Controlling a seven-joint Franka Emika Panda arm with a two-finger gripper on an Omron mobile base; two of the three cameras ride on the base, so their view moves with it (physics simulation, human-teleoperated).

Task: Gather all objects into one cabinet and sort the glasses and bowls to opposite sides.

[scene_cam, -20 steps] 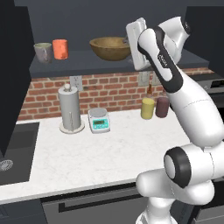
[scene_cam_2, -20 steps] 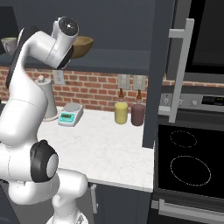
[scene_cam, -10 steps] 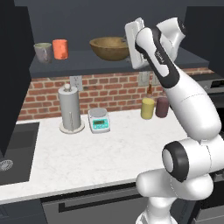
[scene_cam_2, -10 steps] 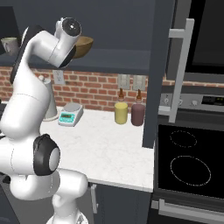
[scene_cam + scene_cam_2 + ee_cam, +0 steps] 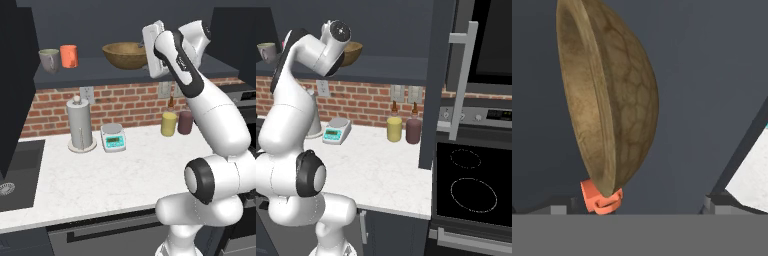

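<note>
A wide brown wooden bowl (image 5: pixel 125 54) stands upright on the dark cabinet shelf (image 5: pixel 100 71). At the shelf's left end a small orange cup (image 5: pixel 68 56) sits beside a grey-beige mug (image 5: pixel 48 60). My gripper (image 5: pixel 149 52) hovers at shelf height just right of the bowl, not touching it. In the rolled hand view the bowl (image 5: pixel 612 110) looms close, seen on its side, with the orange cup (image 5: pixel 601 201) peeking from behind its rim. The gripper (image 5: pixel 637 206) is open with nothing between its fingers. From the right, the bowl (image 5: pixel 353 51) and mug (image 5: pixel 267 50) show past my arm.
On the counter below stand a paper towel holder (image 5: pixel 81 125), a small scale (image 5: pixel 113 137), a yellow canister (image 5: pixel 169 124) and a maroon canister (image 5: pixel 185 122). A sink (image 5: pixel 15 172) lies at the left. A tall dark panel (image 5: pixel 436 75) and a stove (image 5: pixel 471 175) are on the right.
My hand has edged slightly left, closer to the bowl. The jaws stay open, and the bowl, cup and mug have not moved.
</note>
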